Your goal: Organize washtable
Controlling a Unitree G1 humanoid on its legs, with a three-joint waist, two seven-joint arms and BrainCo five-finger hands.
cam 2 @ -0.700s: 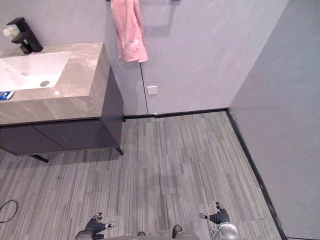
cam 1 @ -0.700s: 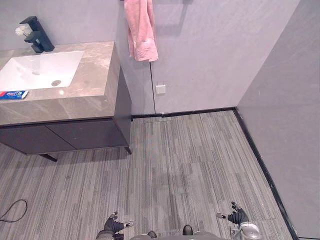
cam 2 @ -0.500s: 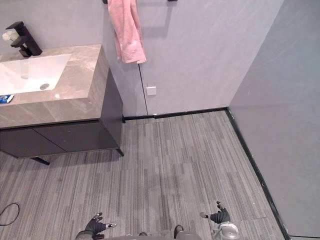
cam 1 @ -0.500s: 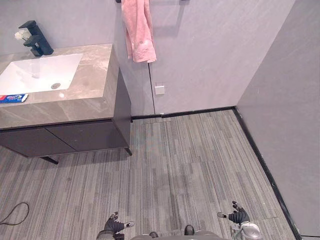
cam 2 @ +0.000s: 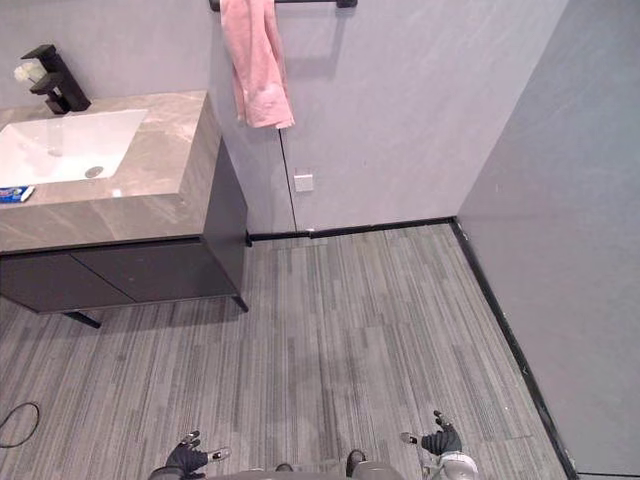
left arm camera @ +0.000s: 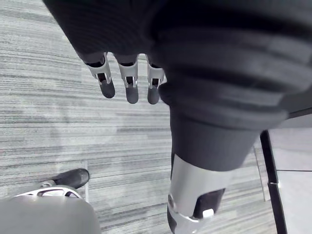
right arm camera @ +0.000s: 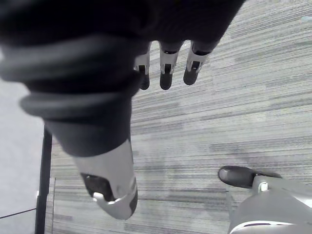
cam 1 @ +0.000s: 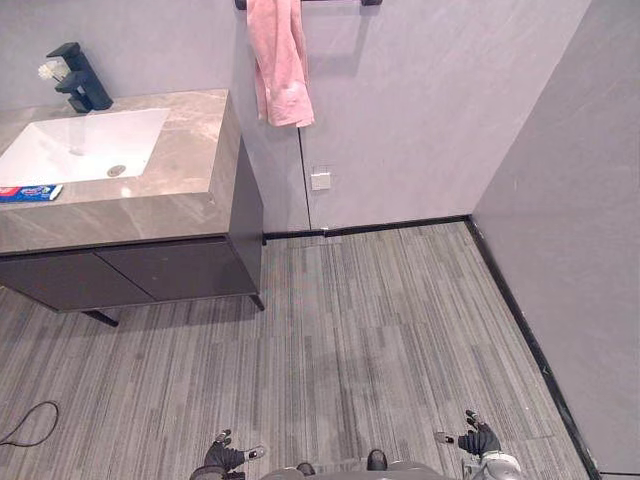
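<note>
Washtable (cam 1: 187, 150) unchanged, toothpaste tube (cam 1: 28, 192) as before at the worktop's front edge by the sink (cam 1: 85, 145); the camera has shifted. Left hand (cam 1: 222, 458) and right hand (cam 1: 478, 440) hang loose-fingered, empty.

The left hand (cam 1: 226, 457) hangs low at the robot's left side, fingers (left arm camera: 130, 84) straight and loosely spread, thumb out, empty. The right hand (cam 1: 478, 440) hangs low at the right side, likewise straight-fingered and empty. The hands are well apart.
</note>
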